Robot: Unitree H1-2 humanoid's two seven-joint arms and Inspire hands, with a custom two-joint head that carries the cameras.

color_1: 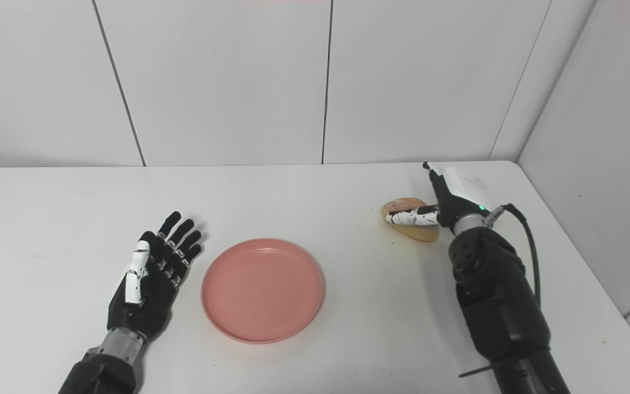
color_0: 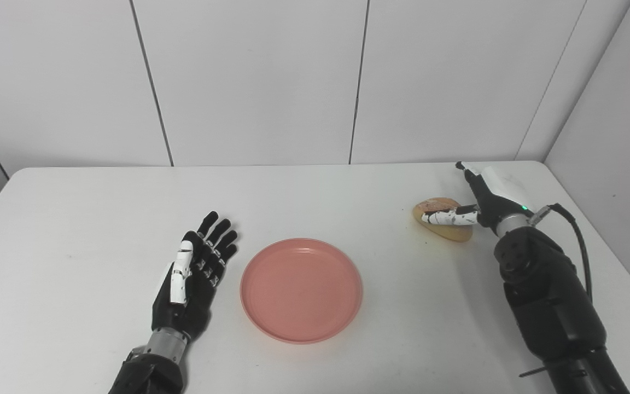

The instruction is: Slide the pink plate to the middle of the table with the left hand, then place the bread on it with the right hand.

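The pink plate [color_0: 301,290] lies empty near the middle of the white table [color_0: 74,219]. My left hand [color_0: 192,273] rests flat just left of it, fingers spread and open, a small gap from the rim. The bread [color_0: 449,232], a tan roll with a darker top, sits on the table at the right. My right hand [color_0: 484,197] is against its right side. The white thumb lies across the roll's front while the fingers [color_0: 471,178] stretch straight out past it, not curled round it. The roll's middle is partly hidden by the hand.
Grey wall panels [color_0: 249,82] stand close behind the table's far edge and along its right side. A black cable [color_0: 577,230] loops off the right wrist. Bare tabletop lies between plate and bread.
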